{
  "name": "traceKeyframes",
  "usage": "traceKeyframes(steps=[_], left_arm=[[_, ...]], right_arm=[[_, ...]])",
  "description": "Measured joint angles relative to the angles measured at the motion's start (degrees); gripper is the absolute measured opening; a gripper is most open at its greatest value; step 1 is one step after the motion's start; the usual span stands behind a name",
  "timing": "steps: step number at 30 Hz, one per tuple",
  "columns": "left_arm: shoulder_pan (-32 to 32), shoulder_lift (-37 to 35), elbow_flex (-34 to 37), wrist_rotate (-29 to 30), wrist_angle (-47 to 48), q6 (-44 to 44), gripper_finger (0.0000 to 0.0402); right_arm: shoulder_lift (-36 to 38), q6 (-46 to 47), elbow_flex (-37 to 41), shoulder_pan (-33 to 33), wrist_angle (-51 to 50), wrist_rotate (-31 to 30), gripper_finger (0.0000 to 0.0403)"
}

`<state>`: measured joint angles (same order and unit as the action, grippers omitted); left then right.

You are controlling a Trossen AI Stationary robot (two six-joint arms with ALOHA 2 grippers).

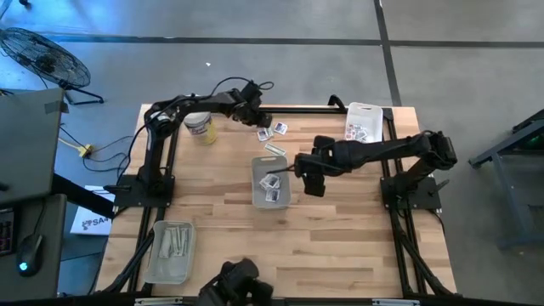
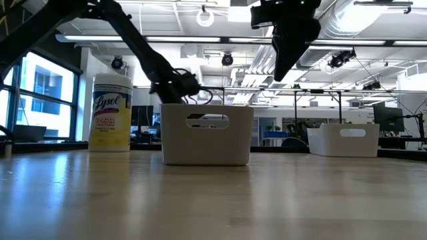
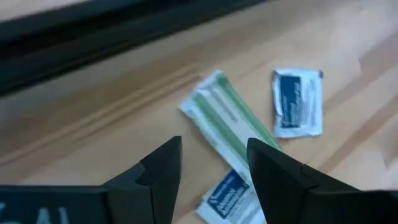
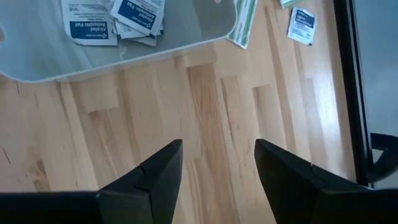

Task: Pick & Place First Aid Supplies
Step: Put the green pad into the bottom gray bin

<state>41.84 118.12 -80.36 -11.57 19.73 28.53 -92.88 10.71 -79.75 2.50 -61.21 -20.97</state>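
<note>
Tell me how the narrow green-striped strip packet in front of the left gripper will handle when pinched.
The narrow green-striped strip packet lies flat on the wooden table, so the left gripper may struggle to get under it. It looks thin: probably light and floppy. Its end overlaps a white-and-blue square packet, which may shift too.

Left arm stretched toward table's far edge, left gripper [image 1: 260, 119] low over the wood, fingers [image 3: 163, 167] spread, nothing between. Right arm reaches in toward table centre, right gripper [image 1: 311, 180] raised above the surface, fingers [image 4: 163, 169] apart, empty.
</note>
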Motion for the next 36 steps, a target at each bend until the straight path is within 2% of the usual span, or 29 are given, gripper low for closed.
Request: traceKeyframes(steps=[7,15,19,25,28,32,36], left_arm=[[1.51,0.16,0.35,-0.11,-3.66,3.12,0.0179],[-0.18,2.52,-0.68,-0.18,-4.26,5.56,0.0177],[-0.21,2.66,-1.40,-0.05,-3.63,6.15,0.0162],[-0.22,3.10,-1.63,-0.04,-2.19,6.69,0.0118],[-0.13,3.72,-1.95,-2.15,-1.66,7.26,0.0100],[-1.04,3.77,-1.95,-0.58,-1.97,6.30,0.0089],[-1.24,3.81,-1.95,-0.56,-1.92,6.23,0.0087]], right_arm=[[0.00,-1.46,0.00,-0.29,1.32,0.14,0.0195],[0.00,-2.26,0.00,-0.28,3.37,0.19,0.0195],[0.00,-1.94,0.00,-0.26,3.39,1.17,0.0195],[0.00,-1.91,0.02,-0.25,3.64,3.51,0.0195],[0.00,-2.02,0.02,-0.26,4.24,3.24,0.0195],[0.00,-3.44,0.02,-0.59,6.95,0.50,0.0195],[0.00,-3.29,0.02,-2.14,7.06,0.50,0.0195]])
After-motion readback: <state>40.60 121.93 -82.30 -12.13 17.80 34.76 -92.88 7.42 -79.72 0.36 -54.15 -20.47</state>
